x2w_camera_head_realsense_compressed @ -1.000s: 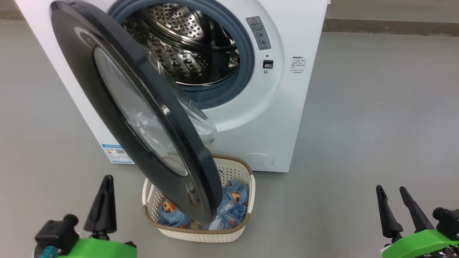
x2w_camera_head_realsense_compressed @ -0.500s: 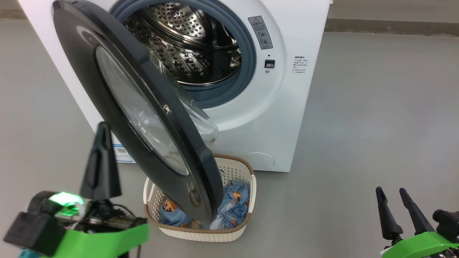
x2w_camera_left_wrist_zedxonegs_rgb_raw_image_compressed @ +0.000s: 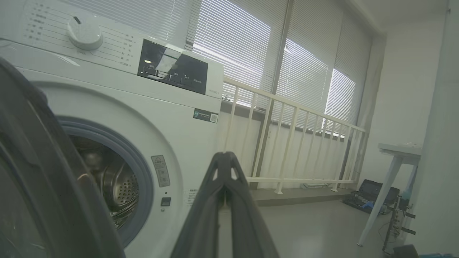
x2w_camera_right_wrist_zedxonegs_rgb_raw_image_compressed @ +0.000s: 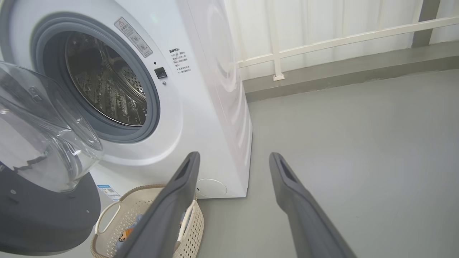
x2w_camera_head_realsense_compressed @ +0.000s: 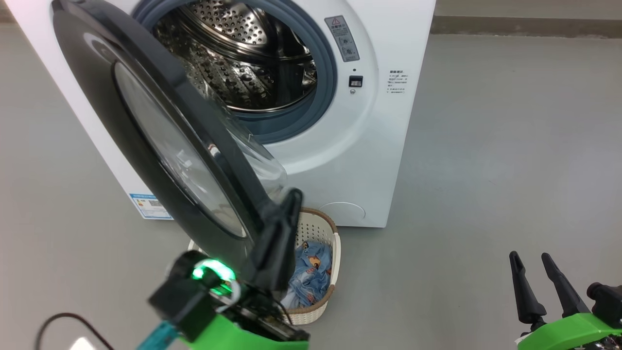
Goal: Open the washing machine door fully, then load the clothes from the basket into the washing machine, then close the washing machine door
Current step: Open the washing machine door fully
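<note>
closed left tool (x2w_camera_head_realsense_compressed: pixel 293 198) at the washing machine door (x2w_camera_head_realsense_compressed: pixel 160 141), just above the basket (x2w_camera_head_realsense_compressed: pixel 336 250)

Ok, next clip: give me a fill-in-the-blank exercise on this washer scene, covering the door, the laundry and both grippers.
1. The washing machine door is ____, so the drum shows.
2. The clothes in the basket are light ____ with bear prints.
3. The left gripper, up by the door's edge, is ____.
4. The right gripper, fingers apart, holds ____.

Missing words: open; blue; shut; nothing.
</note>
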Available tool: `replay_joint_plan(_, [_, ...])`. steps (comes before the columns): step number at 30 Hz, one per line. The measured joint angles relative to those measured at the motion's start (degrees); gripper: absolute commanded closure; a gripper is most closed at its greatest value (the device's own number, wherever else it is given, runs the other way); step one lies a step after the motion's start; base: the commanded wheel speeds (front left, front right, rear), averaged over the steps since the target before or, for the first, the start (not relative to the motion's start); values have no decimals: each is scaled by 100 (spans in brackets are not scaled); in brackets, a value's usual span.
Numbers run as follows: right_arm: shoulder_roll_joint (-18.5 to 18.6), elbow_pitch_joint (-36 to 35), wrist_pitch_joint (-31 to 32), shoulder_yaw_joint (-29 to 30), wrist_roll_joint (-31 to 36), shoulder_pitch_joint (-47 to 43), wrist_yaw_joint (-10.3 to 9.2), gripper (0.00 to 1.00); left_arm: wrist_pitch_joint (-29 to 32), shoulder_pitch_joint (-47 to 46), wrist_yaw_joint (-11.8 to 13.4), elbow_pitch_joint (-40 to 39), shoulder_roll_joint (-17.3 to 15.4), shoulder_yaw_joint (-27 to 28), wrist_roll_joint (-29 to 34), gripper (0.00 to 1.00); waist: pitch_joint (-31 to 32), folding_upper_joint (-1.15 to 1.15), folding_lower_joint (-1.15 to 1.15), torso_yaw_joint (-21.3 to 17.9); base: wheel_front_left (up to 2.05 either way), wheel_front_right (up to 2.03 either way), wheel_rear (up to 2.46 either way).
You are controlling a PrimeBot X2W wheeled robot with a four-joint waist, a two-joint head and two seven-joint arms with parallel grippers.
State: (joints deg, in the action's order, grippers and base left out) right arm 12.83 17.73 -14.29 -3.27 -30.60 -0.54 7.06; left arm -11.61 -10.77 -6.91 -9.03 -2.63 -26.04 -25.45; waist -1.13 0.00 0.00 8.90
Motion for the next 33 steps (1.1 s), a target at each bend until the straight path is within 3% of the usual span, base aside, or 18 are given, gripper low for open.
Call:
replay_joint_plan(11, [-13,-63,0,54,198,11,0,0,-155,-255,300,1133,-2,-704,-461,100,-120,0,0,-123,0,0,0])
replay_joint_plan(24, [-21,-120,0,93,296,11,0,0,-254,-539,334,2316,-1,-730,-887,100,-118,0,0,-153,0,0,0])
replay_joint_plan(33, [-20,-154,0,131,294,11,0,0,-261,-692,333,2718,7,-531,-1023,100,-142,0,0,-143,0,0,0])
